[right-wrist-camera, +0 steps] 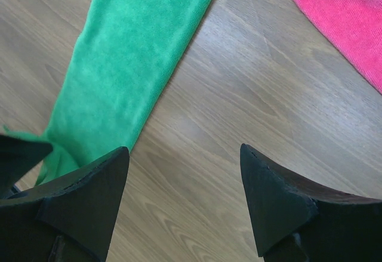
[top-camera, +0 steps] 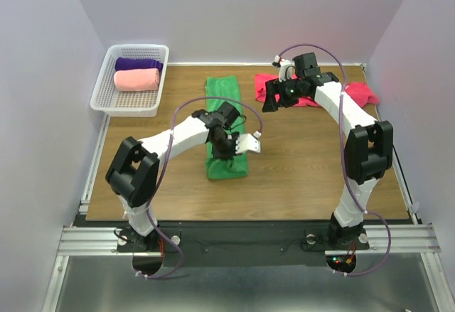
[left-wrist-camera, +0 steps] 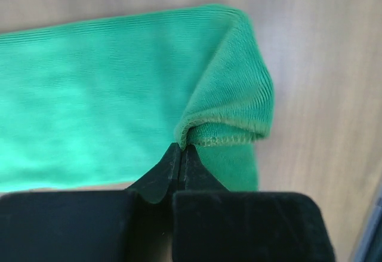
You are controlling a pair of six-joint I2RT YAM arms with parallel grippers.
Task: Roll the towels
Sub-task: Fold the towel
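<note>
A green towel lies as a long strip down the middle of the table. My left gripper is over its near end. In the left wrist view the left gripper is shut on the green towel, pinching the hem of a corner that is lifted and folded over. A crimson towel lies flat at the back right, partly hidden by the right arm. My right gripper hovers open between the two towels. In the right wrist view the right gripper has only bare wood between its fingers, the green towel to its left and the crimson towel at the upper right.
A white mesh basket stands at the back left corner. It holds a rolled purple towel and a rolled salmon-pink towel. Grey walls close in the table on three sides.
</note>
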